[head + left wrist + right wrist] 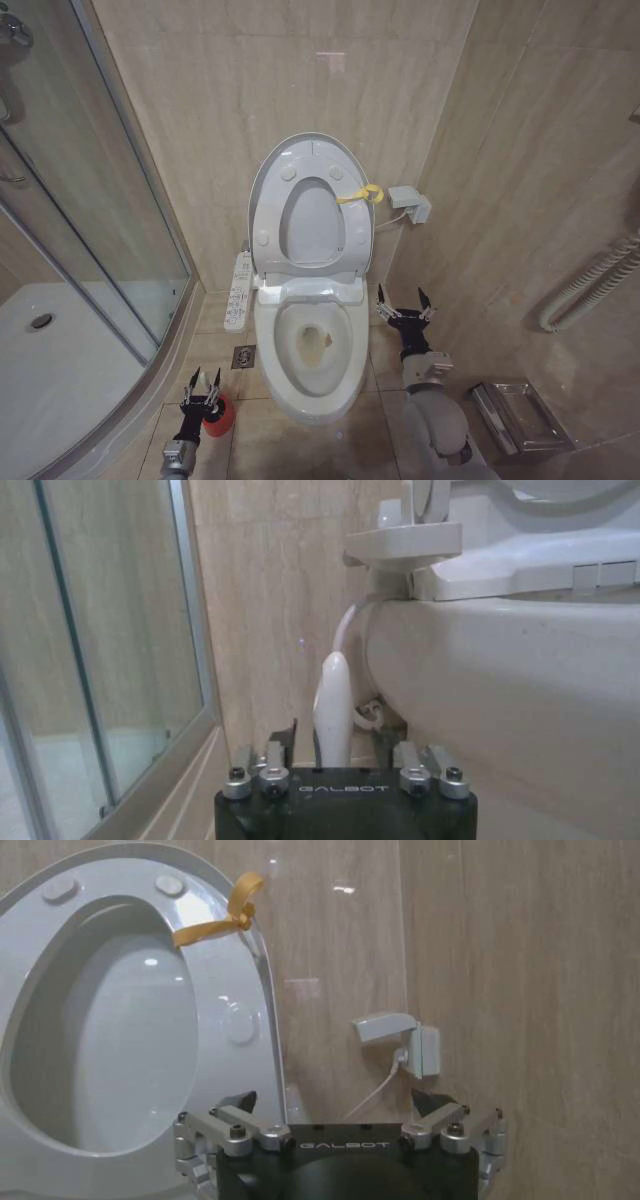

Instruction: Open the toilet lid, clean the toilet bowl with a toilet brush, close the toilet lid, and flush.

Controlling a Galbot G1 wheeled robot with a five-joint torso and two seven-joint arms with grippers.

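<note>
The toilet lid (pixel 312 225) stands raised against the wall, with the ring seat (pixel 268 200) up in front of it and a yellow loop (pixel 360 193) at its edge. Below, the toilet bowl (pixel 345 375) lies uncovered. On the floor left of the bowl sits the red holder cup (pixel 220 415) of the toilet brush. My left gripper (pixel 203 383) hovers over it, open. In the left wrist view the white brush handle (pixel 332 701) rises between the fingers with gaps on both sides. My right gripper (pixel 404 303) is open and empty, right of the bowl, facing the raised lid (pixel 110 1035).
A glass shower enclosure (pixel 90 200) and white shower tray (pixel 60 360) fill the left. The side control panel (pixel 239 292) juts out at the bowl's left. A floor drain (pixel 243 357), a wall box with cable (pixel 410 203), a metal holder (pixel 520 415) and a white hose (pixel 590 285) are nearby.
</note>
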